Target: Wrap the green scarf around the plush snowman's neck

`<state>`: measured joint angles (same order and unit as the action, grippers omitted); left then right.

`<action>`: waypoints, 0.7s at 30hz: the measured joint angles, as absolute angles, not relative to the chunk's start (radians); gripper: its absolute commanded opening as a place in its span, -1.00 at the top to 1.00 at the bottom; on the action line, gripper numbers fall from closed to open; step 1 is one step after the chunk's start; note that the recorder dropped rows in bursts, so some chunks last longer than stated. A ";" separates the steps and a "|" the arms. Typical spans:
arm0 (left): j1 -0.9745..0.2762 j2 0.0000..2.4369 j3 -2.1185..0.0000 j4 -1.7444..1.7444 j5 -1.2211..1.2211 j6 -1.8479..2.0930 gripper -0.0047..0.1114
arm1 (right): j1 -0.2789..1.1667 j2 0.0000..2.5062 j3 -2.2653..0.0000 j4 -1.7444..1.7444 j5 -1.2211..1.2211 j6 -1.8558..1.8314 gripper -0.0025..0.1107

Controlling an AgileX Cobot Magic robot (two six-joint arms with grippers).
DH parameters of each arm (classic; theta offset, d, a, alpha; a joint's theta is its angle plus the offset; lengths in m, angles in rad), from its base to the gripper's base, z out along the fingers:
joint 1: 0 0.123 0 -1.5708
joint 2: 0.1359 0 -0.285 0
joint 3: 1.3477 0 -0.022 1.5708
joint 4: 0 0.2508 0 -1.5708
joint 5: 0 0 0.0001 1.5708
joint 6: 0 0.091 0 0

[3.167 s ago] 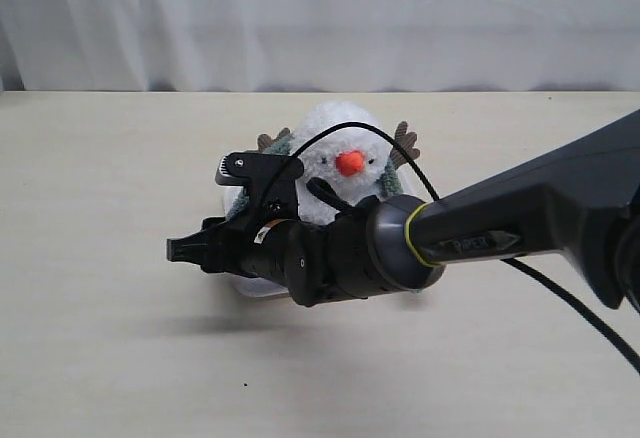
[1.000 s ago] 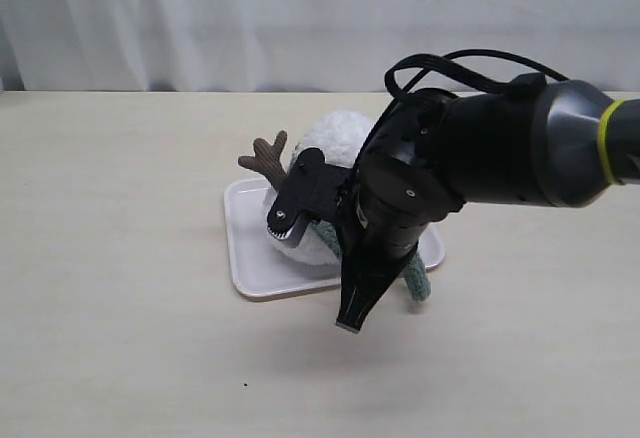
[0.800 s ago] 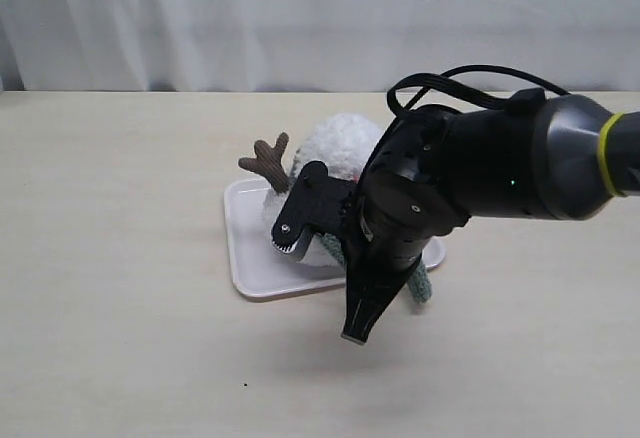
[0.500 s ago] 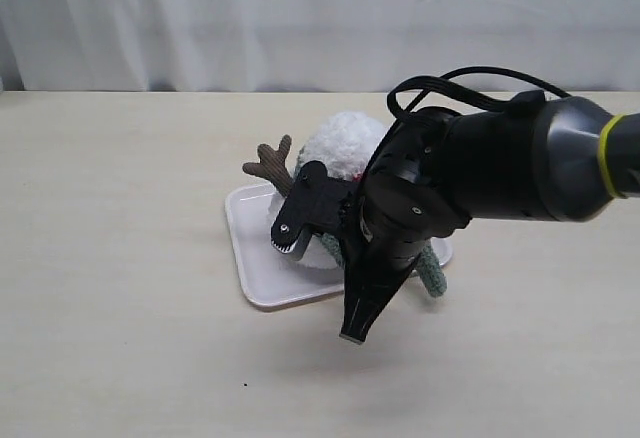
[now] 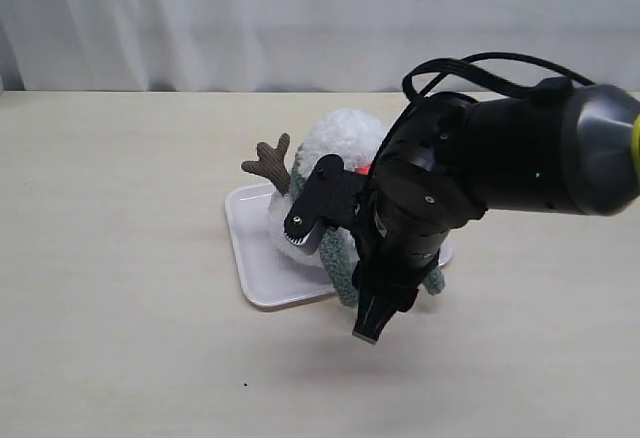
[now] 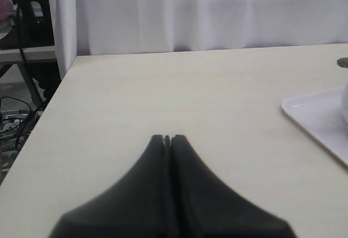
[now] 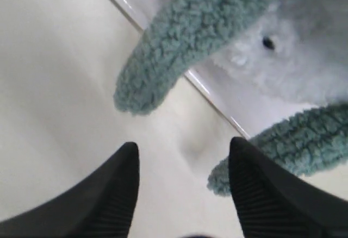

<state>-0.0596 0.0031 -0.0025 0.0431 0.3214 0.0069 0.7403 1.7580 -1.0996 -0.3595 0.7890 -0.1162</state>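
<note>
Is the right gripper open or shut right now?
Open. The right gripper shows its fingers apart, nothing between them; the green scarf hangs free of it.

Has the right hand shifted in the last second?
Yes. The right hand has drifted a little rightward in the exterior view, away from the dark speck on the table. Its jaws now stand open, clear of the green scarf.

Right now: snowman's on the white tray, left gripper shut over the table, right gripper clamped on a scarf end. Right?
One thing is off: the right gripper is open, gripping nothing. The right wrist view shows both ends of the green scarf loose, clear of its fingers. The rest holds: plush snowman on the white tray, left gripper shut over the table.
</note>
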 measured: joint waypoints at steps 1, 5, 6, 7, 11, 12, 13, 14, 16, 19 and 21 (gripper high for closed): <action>-0.060 0.003 -0.003 0.043 0.321 0.007 0.92 | 0.740 1.746 -1.100 -0.359 0.808 -0.114 0.02; -0.060 0.003 -0.003 0.043 0.321 0.007 0.92 | 0.740 1.706 -1.100 -0.359 0.873 -0.095 0.02; -0.060 0.003 -0.003 0.043 0.321 0.007 0.92 | 0.740 1.694 -1.100 -0.359 0.881 -0.082 0.02; -0.060 0.003 -0.003 0.043 0.321 0.007 0.92 | 0.739 1.680 -1.100 -0.359 0.884 -0.064 0.02; -0.060 0.003 -0.003 0.043 0.321 0.000 0.92 | 0.735 1.643 -1.097 -0.442 0.871 0.071 0.02; -0.060 0.003 -0.003 0.043 0.321 0.007 0.92 | 0.726 1.635 -1.090 -0.462 0.854 0.116 0.02; -0.060 0.003 -0.003 0.043 0.321 0.007 0.92 | 0.713 1.630 -1.083 -0.476 0.832 0.154 0.02; -0.060 0.003 -0.003 0.043 0.321 0.007 0.92 | 0.695 1.625 -1.073 -0.480 0.807 0.184 0.02; -0.060 0.003 -0.003 0.043 0.321 0.007 0.92 | 0.651 1.623 -1.055 -0.473 0.757 0.217 0.02; -0.060 0.003 -0.003 0.043 0.321 0.007 0.92 | 0.574 1.623 -1.006 -0.410 0.664 0.232 -0.05; -0.060 0.003 -0.003 0.043 0.321 0.007 0.92 | 0.529 1.623 -0.962 -0.366 0.582 0.232 -0.14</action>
<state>-0.0596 0.0031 -0.0025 0.0431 0.3214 0.0069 0.5292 1.6231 -0.9618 -0.3663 0.5817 0.2324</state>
